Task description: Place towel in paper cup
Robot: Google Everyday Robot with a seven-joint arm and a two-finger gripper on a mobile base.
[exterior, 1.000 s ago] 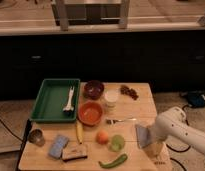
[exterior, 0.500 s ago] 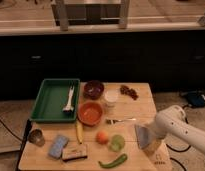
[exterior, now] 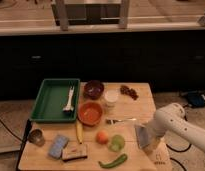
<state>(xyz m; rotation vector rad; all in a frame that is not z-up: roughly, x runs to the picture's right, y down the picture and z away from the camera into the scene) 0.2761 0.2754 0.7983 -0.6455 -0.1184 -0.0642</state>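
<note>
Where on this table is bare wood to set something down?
Bare: between the dark cluster and the fork, right of the paper cup; between the green tray and the sponge. Crowded: the front middle, around the orange bowl. The gripper is at the towel, front right.

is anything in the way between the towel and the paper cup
Only a fork lies flat on the table between the towel and the paper cup; a lifted carry would likely clear it. The gripper is right at the towel, near the table's right edge.
</note>
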